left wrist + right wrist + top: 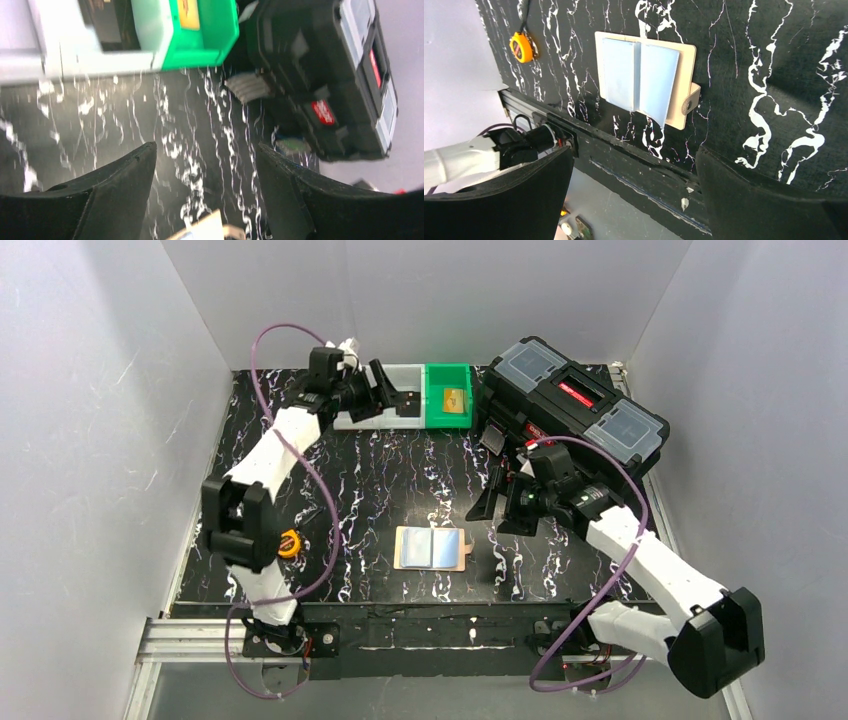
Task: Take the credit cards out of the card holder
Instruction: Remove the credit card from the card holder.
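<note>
In green bin [431, 390]: one gold card [455, 400]; centre: one open card holder [685, 70].

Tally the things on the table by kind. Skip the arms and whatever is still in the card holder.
bins: 3 (two grey bins, green bin)
toolbox: 1
card holder: 1
tape measure: 1
gold card, lying in the green bin: 1
black card-like thing, lying in the middle bin: 1
total: at least 8
</note>
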### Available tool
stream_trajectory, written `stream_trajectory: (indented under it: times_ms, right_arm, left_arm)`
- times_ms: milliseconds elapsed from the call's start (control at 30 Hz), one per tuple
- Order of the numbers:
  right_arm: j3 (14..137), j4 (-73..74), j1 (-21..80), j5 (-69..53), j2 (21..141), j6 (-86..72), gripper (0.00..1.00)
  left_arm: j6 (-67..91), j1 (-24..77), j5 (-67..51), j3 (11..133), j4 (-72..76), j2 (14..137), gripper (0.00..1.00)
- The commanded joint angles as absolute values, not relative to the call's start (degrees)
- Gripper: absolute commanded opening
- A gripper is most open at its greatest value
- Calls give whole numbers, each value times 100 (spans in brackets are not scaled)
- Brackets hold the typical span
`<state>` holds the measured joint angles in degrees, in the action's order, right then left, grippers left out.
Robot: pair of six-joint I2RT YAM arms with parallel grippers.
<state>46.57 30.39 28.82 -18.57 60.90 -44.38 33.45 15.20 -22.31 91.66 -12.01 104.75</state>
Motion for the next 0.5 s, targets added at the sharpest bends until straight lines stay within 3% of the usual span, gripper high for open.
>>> stream_trajectory:
  times_ms: [0, 333, 467]
  right_arm:
    - [5009, 2768, 3277, -1448, 6413, -4541, 98]
    - [5809, 2736, 4601, -497, 7916, -4945, 98]
    - [6015, 2644, 4874, -434, 8504, -5067, 89]
  left_arm:
    - [3280, 1700, -2053, 7937, -1869, 9119, 72]
    - [3488, 2355, -1491, 5852, -3001, 7267, 73]
    - [3496, 2355, -1387, 5446, -3342, 6975, 73]
